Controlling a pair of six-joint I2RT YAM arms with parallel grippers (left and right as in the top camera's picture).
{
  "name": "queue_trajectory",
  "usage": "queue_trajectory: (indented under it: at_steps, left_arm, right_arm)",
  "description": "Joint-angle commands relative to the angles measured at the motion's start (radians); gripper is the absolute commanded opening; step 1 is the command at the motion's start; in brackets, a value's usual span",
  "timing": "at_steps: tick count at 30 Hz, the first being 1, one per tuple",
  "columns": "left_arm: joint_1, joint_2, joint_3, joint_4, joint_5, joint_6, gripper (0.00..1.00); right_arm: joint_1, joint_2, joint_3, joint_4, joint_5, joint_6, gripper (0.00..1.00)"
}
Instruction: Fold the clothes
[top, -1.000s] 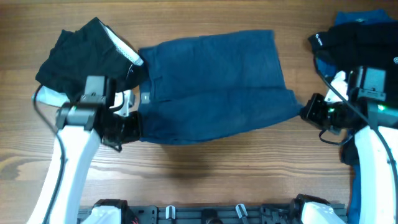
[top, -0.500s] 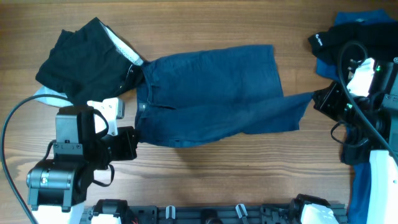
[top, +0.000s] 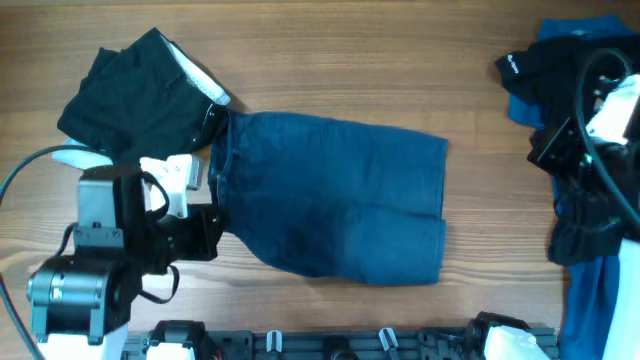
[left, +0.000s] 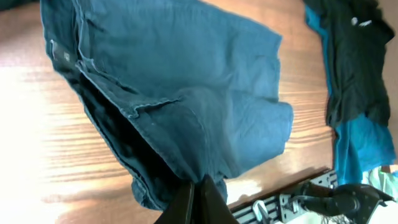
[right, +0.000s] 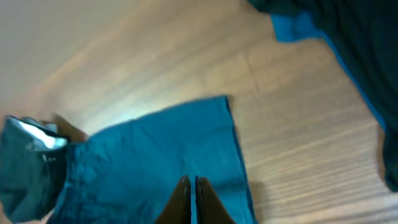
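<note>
Across the middle of the table (top: 400, 40) lie the clothes (top: 330, 205) (dark blue shorts), left hand (left: 194, 190) clamped on the waistband (left: 93, 62) end, likely to steer a fold; right hand (right: 191, 191) pinched together, empty, well apart.

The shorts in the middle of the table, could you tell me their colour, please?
The shorts are plain dark blue, clearest in the overhead view.

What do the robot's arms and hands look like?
The left arm is chunky black, grey and white blocks, with a round silver joint and a thin black cable. The right arm is black and white with a looping black wire. The left hand and right hand each have two thin dark fingers.
</note>
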Motion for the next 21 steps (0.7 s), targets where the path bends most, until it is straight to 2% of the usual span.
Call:
queue_trajectory:
  at_steps: [1,3,4,6,10,14,19,21]
  left_arm:
    - [0.003,0.025,0.019,-0.017,-0.044,0.024,0.04]
    - [0.003,0.029,0.019,-0.023,-0.069,0.024,0.04]
    - [0.003,0.029,0.019,-0.023,-0.074,0.024,0.04]
    - [0.003,0.029,0.019,-0.022,-0.074,0.024,0.04]
    - [0.003,0.029,0.019,-0.025,-0.073,0.024,0.05]
    - [0.003,0.029,0.019,-0.058,-0.073,0.023,0.04]
    - [0.003,0.029,0.019,-0.098,-0.073,0.023,0.05]
    - [0.003,0.029,0.019,-0.117,-0.073,0.023,0.18]
  right_arm:
    - [-0.002,0.093,-0.076,-0.057,0.011,-0.057,0.08]
    - [-0.002,0.140,-0.160,-0.043,-0.052,-0.107,0.15]
    - [-0.002,0.170,-0.209,-0.024,-0.106,-0.135,0.22]
    - [-0.002,0.235,-0.310,0.062,-0.190,-0.159,0.27]
    - [0.019,0.356,-0.504,0.391,-0.406,-0.166,0.06]
    - [0.121,0.499,-0.557,0.595,-0.323,-0.069,0.04]
    - [0.201,0.693,-0.557,0.730,-0.145,0.086,0.04]
    - [0.203,0.766,-0.557,0.785,-0.136,0.132,0.04]
